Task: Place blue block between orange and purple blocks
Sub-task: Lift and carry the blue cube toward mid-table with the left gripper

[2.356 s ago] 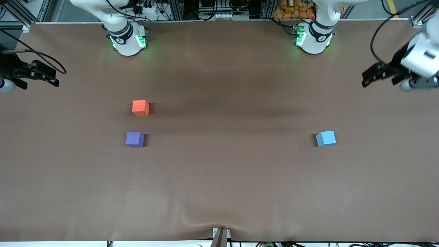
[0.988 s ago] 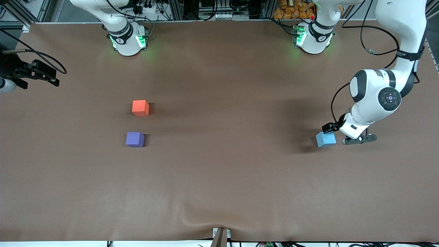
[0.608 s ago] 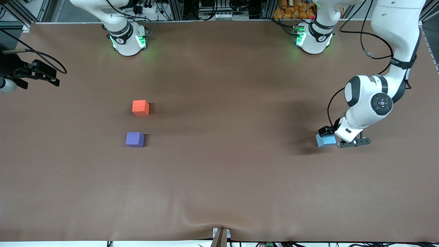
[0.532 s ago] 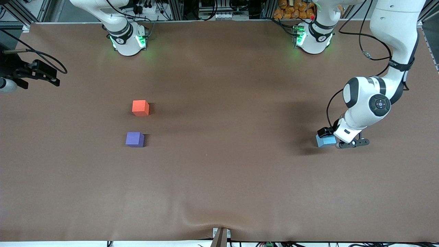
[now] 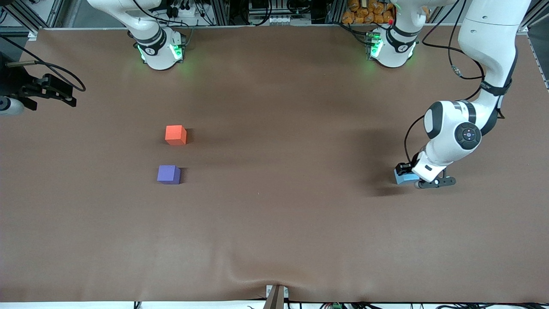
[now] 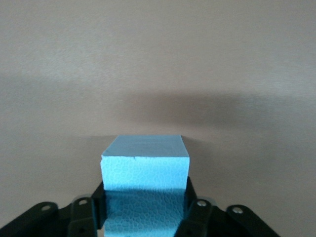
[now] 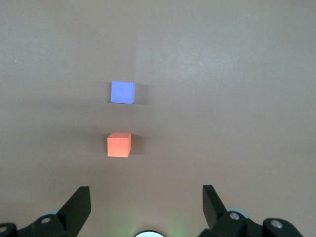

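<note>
Since 2.4 s ago my left arm has swung in from the table's edge and come down onto the blue block (image 5: 402, 177), while the right arm has waited at its own end the whole time. Now I see the left gripper (image 5: 409, 176) low at the tabletop (image 5: 274, 223), its 2 fingers (image 6: 94, 207) flanking the cube, 1 against each side face. They look seated on it, though I cannot say how firmly they press. In the front view only a sliver of blue shows past the wrist.

That block sits at the left arm's end of the table, about as near the front camera as the purple block (image 5: 168, 174), and well apart from it. Being a cube, it has no long axis to speak of; it rests flat, upright, with 1 plain face squarely toward the left wrist camera and its top face level.

My right gripper (image 7: 146, 205) hangs spread wide over the right arm's end. Its wrist view shows the orange block (image 7: 119, 144) and the purple one apart, with a bare gap between them. Orange lies farther from the front camera.
</note>
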Available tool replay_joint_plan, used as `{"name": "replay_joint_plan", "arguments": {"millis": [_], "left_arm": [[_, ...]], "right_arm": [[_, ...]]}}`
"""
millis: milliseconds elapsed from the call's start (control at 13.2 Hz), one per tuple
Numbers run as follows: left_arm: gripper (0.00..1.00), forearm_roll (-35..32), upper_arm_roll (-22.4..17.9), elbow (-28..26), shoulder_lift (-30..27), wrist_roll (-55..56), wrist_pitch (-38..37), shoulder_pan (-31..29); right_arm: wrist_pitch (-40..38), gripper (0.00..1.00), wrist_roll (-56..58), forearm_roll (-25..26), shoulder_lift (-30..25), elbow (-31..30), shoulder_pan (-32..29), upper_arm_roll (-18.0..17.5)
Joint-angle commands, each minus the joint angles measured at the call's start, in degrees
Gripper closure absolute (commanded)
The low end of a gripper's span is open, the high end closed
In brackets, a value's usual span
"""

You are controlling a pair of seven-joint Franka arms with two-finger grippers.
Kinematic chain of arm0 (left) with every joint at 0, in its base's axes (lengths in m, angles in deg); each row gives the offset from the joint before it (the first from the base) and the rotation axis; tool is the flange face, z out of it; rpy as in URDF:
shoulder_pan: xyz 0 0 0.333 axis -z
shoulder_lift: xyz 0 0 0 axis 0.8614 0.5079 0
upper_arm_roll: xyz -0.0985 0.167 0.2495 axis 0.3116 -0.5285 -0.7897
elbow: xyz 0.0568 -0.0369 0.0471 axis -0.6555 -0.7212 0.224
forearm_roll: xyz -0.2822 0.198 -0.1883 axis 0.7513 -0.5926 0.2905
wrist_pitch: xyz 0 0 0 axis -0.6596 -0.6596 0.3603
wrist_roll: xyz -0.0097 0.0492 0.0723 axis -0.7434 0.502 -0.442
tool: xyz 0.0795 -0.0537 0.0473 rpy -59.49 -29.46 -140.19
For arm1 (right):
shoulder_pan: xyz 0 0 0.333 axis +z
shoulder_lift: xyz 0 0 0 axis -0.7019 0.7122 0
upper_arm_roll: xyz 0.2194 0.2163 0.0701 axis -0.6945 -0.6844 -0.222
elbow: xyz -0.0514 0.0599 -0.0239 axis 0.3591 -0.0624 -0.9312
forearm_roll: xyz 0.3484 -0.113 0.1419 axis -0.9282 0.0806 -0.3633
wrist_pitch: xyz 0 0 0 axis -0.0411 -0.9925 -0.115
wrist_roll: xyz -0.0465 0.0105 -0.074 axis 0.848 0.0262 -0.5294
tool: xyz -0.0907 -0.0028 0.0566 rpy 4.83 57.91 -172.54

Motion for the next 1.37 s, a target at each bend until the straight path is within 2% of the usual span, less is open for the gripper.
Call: {"name": "replay_joint_plan", "arguments": {"millis": [0, 228, 304, 608, 760, 1064, 1216, 1292], "left_arm": [[1.00, -0.06, 3.76, 1.46, 0.16, -0.51, -0.09, 0.28], [1.00, 0.02, 11.75, 8.29, 0.24, 0.45, -8.40, 1.32], [1.00, 0.02, 13.17, 11.01, 0.51, 2.46, -11.92, 3.24], [1.00, -0.50, 12.93, 24.19, 6.29, 13.78, -18.18, 19.83], [1.00, -0.50, 12.92, 33.06, 10.77, 19.24, -21.52, 25.12], [1.00, 0.11, 12.84, 44.94, 18.94, 29.16, -22.15, 34.44], [1.00, 0.11, 11.09, 50.31, 23.26, 35.84, -22.15, 40.32], [1.00, 0.11, 8.82, 50.68, 23.71, 38.40, -21.80, 43.22]], "right_arm": [[-0.74, 0.00, -0.09, 0.00, 0.26, 0.77, 0.38, 0.19], [-0.74, 0.00, -0.09, 0.00, 0.26, 0.77, 0.38, 0.19], [-0.74, 0.00, -0.09, 0.00, 0.26, 0.77, 0.30, 0.19], [-0.74, 0.00, -0.09, 0.00, 0.26, 0.77, 0.12, 0.19], [-0.74, 0.00, -0.09, 0.00, 0.26, 0.77, 0.03, 0.27], [-0.83, 0.00, -0.09, 0.00, 0.26, 0.86, 0.30, 0.19], [-1.27, 0.00, -0.09, 0.00, 0.26, 0.86, 0.21, 0.19], [-1.27, 0.00, -0.09, 0.00, 0.26, 0.86, 0.21, 0.27]]}}
